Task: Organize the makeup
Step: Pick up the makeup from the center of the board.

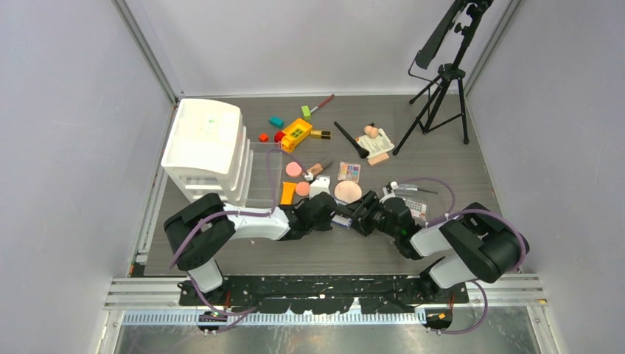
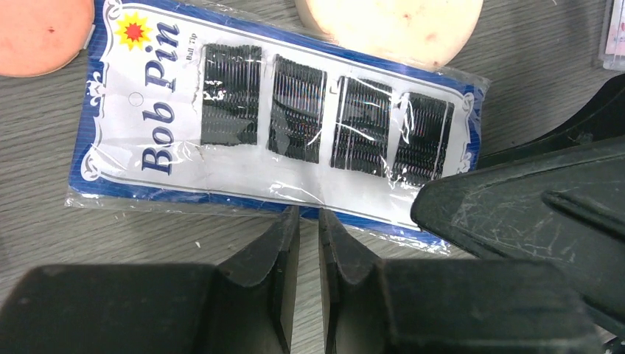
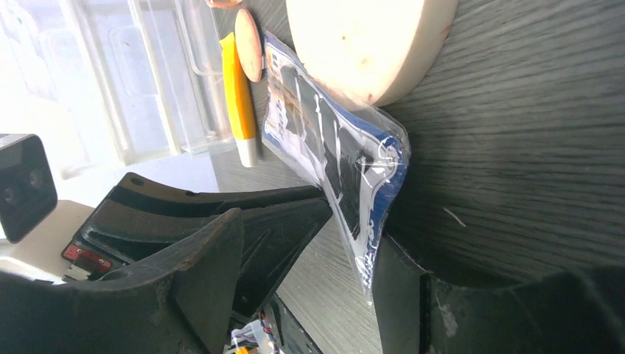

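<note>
A blue and white card of bob pins (image 2: 280,125) lies on the table in front of both arms, just below the round peach compact (image 2: 390,26). My left gripper (image 2: 308,217) stands at the card's near edge, its jaws drawn together to a thin slit with only table showing in it. My right gripper (image 3: 306,232) is open around the card's (image 3: 332,147) right end, which curls up against one finger. More makeup lies beyond: an orange tube (image 1: 287,192), pink compacts (image 1: 293,169), an eyeshadow palette (image 1: 348,172) and a black brush (image 1: 351,139).
A white drawer unit (image 1: 203,144) stands at the left with a clear drawer (image 1: 262,173) pulled out. A yellow and red toy brick (image 1: 296,134) and small blocks lie at the back. A tripod (image 1: 442,81) stands at the back right. Another palette (image 1: 414,206) sits by my right arm.
</note>
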Controlling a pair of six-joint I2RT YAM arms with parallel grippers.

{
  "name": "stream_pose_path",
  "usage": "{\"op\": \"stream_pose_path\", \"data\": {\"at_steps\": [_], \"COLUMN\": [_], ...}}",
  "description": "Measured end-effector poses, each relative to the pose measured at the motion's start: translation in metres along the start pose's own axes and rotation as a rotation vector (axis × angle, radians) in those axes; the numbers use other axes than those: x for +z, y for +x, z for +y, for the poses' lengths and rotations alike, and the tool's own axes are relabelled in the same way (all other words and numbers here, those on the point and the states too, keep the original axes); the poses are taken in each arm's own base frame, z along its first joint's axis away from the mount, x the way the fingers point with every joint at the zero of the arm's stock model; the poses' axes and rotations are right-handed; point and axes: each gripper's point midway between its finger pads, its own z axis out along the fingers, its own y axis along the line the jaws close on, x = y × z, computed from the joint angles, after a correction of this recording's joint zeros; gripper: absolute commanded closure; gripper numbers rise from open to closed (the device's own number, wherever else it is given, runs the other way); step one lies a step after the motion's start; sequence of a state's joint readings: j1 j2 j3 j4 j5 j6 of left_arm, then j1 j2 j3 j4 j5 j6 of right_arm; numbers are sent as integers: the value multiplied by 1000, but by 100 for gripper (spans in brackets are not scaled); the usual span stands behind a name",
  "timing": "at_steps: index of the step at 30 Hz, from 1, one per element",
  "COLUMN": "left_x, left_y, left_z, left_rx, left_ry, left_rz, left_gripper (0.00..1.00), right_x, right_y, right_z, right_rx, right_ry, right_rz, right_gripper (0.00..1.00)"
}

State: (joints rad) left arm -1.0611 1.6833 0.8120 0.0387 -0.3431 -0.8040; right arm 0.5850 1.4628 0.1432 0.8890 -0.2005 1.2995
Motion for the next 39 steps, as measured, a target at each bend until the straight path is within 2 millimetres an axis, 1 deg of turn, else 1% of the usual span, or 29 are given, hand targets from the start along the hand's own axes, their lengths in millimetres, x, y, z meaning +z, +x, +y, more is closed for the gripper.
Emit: {"op": "stream_pose_path", "data": {"at_steps": [2,4,7,9,13,15,18,20,21,22,24,27,29,32,35,38,39], "left_x": [1,2,3,3,1,-4,-18,-29,-34,-43,-61,-91,-108,-124,-140,-166,-181], "left_y": [0,-1,-1,-1,-1,2,10,11,9,5,-10,-45,-66,-89,-103,-118,-128], "left_z": [-2,-3,-5,-5,-4,1,13,20,21,22,18,8,1,-4,0,11,15], "left_rx": [-1,-2,-3,-4,-8,-4,18,37,44,50,56,27,21,36,63,99,109], "left_ry": [4,8,12,12,11,3,-33,-55,-58,-61,-45,6,34,25,4,-15,-20], "left_rz": [0,-1,-2,-3,-2,8,49,75,78,78,46,-53,-106,-145,-173,-215,-245], "left_gripper": [82,83,84,84,81,81,81,78,74,71,68,69,71,67,63,61,60], "right_x": [-1,-3,-4,-3,-1,0,2,2,2,2,2,-1,-3,-7,-15,-25,-30], "right_y": [-1,-3,-5,-6,-6,-6,-6,-5,-5,-5,-5,-5,-7,-11,-14,-21,-25], "right_z": [1,6,9,6,0,-1,-5,-9,-10,-11,-13,-8,1,18,32,54,68], "right_rx": [10,10,3,-5,-21,-31,-43,-55,-58,-61,-62,-70,-88,-126,-168,-237,-271], "right_ry": [-3,-16,-21,-7,31,40,59,77,80,85,95,88,72,38,17,3,-4], "right_rz": [-7,-16,-28,-30,-28,-25,-19,-13,-12,-11,-11,-12,-13,-23,-33,-54,-65], "right_gripper": [37,42,56,66,74,81,89,91,92,94,96,97,99,100,100,100,100]}}
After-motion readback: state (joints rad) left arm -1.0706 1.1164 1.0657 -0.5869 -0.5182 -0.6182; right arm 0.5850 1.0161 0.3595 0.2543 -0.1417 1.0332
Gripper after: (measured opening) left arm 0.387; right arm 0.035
